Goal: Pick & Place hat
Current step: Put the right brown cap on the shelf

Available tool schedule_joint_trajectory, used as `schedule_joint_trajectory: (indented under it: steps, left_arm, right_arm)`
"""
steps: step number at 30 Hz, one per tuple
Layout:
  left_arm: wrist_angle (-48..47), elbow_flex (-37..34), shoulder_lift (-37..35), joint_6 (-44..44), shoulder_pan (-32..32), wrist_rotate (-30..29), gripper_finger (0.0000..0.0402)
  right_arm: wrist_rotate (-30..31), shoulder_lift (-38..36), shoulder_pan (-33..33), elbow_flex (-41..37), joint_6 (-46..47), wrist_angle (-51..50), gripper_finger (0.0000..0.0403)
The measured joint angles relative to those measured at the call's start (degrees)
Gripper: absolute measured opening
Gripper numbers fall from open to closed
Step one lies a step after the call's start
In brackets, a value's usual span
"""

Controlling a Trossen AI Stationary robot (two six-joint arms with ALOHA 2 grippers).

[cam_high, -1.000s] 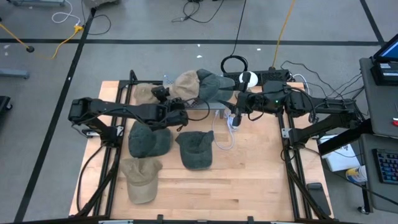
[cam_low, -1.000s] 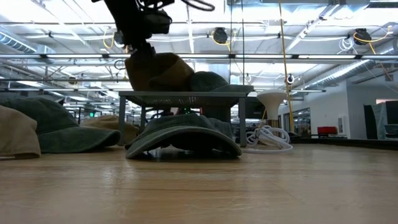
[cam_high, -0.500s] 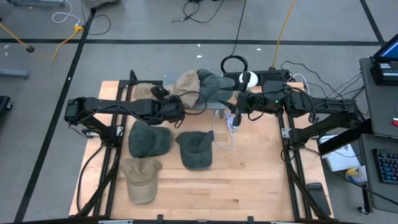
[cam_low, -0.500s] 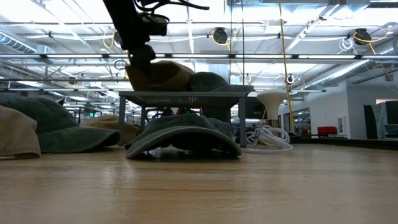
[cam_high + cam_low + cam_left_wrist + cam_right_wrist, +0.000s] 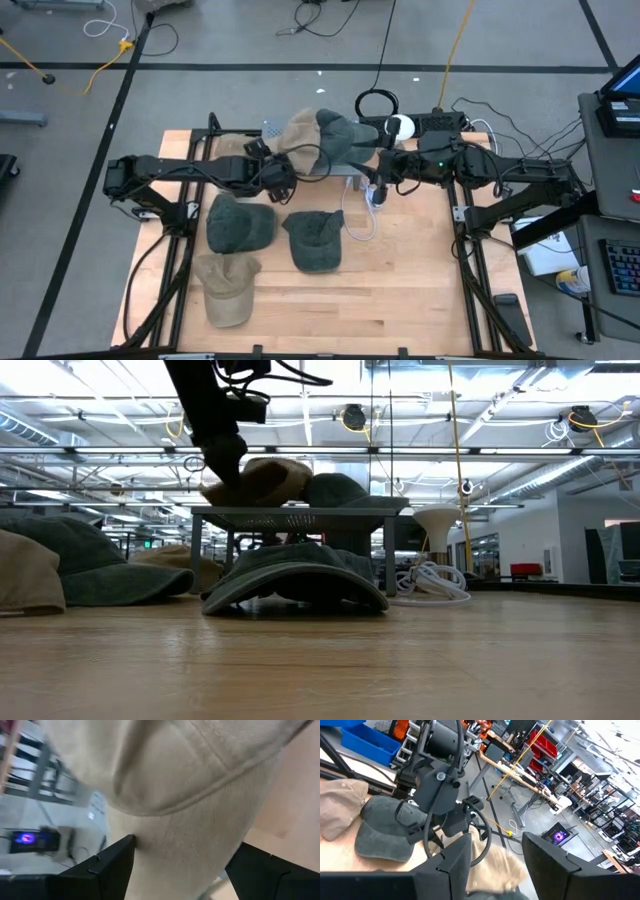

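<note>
Tan cap (image 5: 298, 133) sits on the small raised metal rack (image 5: 300, 516), touching a dark green cap (image 5: 340, 135) beside it. Left gripper (image 5: 277, 172) at the tan cap's rim, fingers (image 5: 107, 865) spread wide either side of the fabric, not pinching. Right gripper (image 5: 380, 172) hovers just beside the rack, jaws partly apart, empty. 4 more caps lie on the wooden table (image 5: 400, 280) near the rack.

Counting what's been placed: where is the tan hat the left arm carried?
High view: the tan hat sits on the rack at the table's far edge, beside the green hat.
</note>
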Motion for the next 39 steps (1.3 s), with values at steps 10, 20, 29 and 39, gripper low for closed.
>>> schedule_joint_trajectory:
  steps: [10,20,29,39]
  left_arm:
    - [-0.2,0.0,0.0,0.3,2.1,4.5,0.0287]
    - [-0.2,0.1,-1.1,-3.6,2.3,1.6,0.0283]
    - [-2.1,0.3,-7.0,-3.9,2.2,5.4,0.0282]
    - [-6.4,0.3,-10.0,-4.6,2.1,8.7,0.0274]
  right_arm:
    - [0.0,1.8,-0.6,0.0,0.6,-0.6,0.0171]
    - [-1.7,2.1,-0.6,0.0,2.1,0.9,0.0171]
    - [-1.7,2.1,-0.6,0.0,2.1,0.8,0.0171]
    - [-1.7,2.1,-0.6,0.0,3.0,1.0,0.0171]
